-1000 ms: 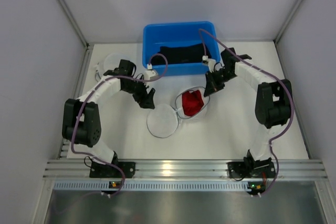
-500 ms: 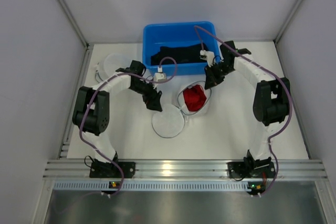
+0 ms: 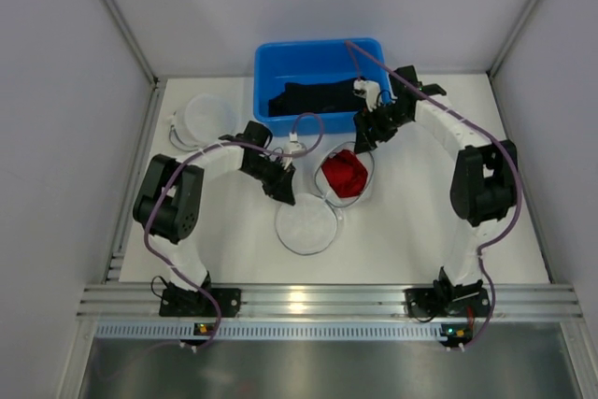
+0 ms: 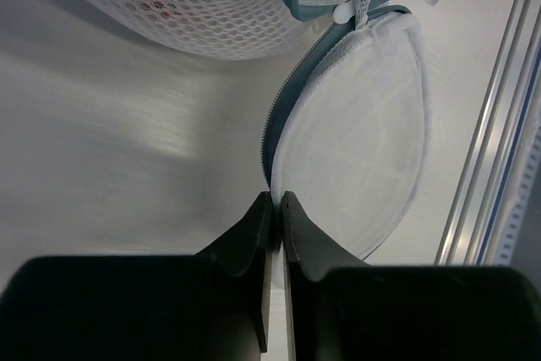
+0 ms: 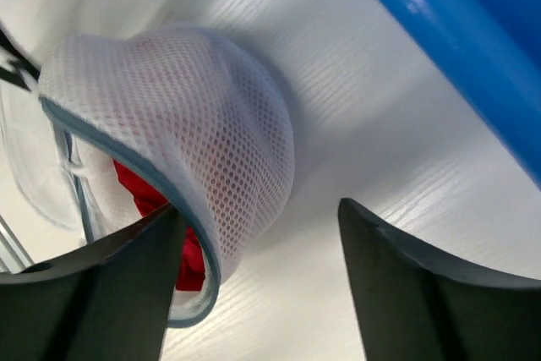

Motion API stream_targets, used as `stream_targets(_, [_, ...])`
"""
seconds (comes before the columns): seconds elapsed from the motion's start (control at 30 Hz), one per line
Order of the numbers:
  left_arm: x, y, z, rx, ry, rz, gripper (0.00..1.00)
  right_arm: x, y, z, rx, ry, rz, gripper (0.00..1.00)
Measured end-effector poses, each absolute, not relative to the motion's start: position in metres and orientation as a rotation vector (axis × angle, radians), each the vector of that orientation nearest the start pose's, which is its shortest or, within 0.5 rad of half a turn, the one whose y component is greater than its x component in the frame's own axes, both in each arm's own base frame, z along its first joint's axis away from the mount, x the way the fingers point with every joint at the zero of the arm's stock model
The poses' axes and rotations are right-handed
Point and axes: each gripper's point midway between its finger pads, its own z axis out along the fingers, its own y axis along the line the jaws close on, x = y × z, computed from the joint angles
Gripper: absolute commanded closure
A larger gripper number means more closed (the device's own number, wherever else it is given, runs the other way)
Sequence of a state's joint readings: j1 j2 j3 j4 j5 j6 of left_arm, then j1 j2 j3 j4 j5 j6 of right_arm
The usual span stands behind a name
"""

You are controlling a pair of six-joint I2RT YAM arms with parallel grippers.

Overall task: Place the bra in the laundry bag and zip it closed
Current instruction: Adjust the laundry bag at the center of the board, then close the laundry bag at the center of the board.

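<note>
The white mesh laundry bag point(image 3: 358, 158) lies unzipped in two round halves. Its bowl half holds the red bra point(image 3: 343, 175), and the flat lid half point(image 3: 306, 224) lies nearer me. My left gripper point(image 3: 283, 192) is shut, pinching the lid's zip rim point(image 4: 272, 145). In the left wrist view the lid point(image 4: 355, 150) spreads to the right and the mesh bowl point(image 4: 194, 6) fills the top. My right gripper point(image 3: 364, 140) stands open at the bowl's far side. The mesh wall point(image 5: 186, 116) and the bra point(image 5: 144, 196) sit by its left finger point(image 5: 101, 285), nothing gripped.
A blue bin point(image 3: 318, 51) with a black garment point(image 3: 313, 95) stands just behind the bag, and its wall point(image 5: 456, 31) is close to my right gripper. A second white round bag point(image 3: 206, 117) lies at the back left. The table's metal rail point(image 4: 490, 141) runs nearer me than the lid.
My left gripper moved right to the lid and shut on its rim. My right gripper let go of the bowl's rim, opened and rose toward the bin. The lid shifted slightly nearer me.
</note>
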State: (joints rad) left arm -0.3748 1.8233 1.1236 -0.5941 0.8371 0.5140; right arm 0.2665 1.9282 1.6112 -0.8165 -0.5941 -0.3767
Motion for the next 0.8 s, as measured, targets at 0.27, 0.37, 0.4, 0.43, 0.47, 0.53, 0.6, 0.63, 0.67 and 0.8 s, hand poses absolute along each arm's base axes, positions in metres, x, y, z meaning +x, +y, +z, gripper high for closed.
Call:
stream_targets(0.27, [0.254,-0.241,0.082,1.041,2.351,-1.273,1.0,0.394,0.184,0.173,-0.92,2.259,0.636,0.01])
stream_targets(0.37, [0.248,-0.246,0.092,0.924,2.41,-1.362,1.0,0.39,0.18,0.198,-0.939,2.169,0.59,0.01])
stream_targets(0.4, [0.245,-0.249,0.095,0.876,2.436,-1.403,1.0,0.386,0.178,0.204,-0.955,2.141,0.572,0.01])
stream_targets(0.43, [0.242,-0.25,0.099,0.832,2.459,-1.442,1.0,0.379,0.174,0.208,-0.974,2.118,0.553,0.01])
stream_targets(0.47, [0.24,-0.252,0.102,0.792,2.476,-1.482,1.0,0.372,0.171,0.209,-0.993,2.107,0.539,0.0])
stream_targets(0.53, [0.235,-0.256,0.109,0.722,2.505,-1.557,1.0,0.356,0.164,0.209,-1.065,2.067,0.497,0.01])
stream_targets(0.6, [0.231,-0.258,0.115,0.639,2.537,-1.645,1.0,0.34,0.156,0.204,-1.143,2.025,0.451,0.01])
stream_targets(0.63, [0.228,-0.259,0.117,0.596,2.556,-1.692,1.0,0.331,0.152,0.199,-1.178,2.009,0.434,0.01])
stream_targets(0.67, [0.227,-0.26,0.119,0.557,2.574,-1.735,1.0,0.317,0.147,0.192,-1.229,1.983,0.41,0.01])
stream_targets(0.8, [0.224,-0.263,0.119,0.413,2.642,-1.862,1.0,0.268,0.134,0.175,-1.401,1.835,0.327,0.0])
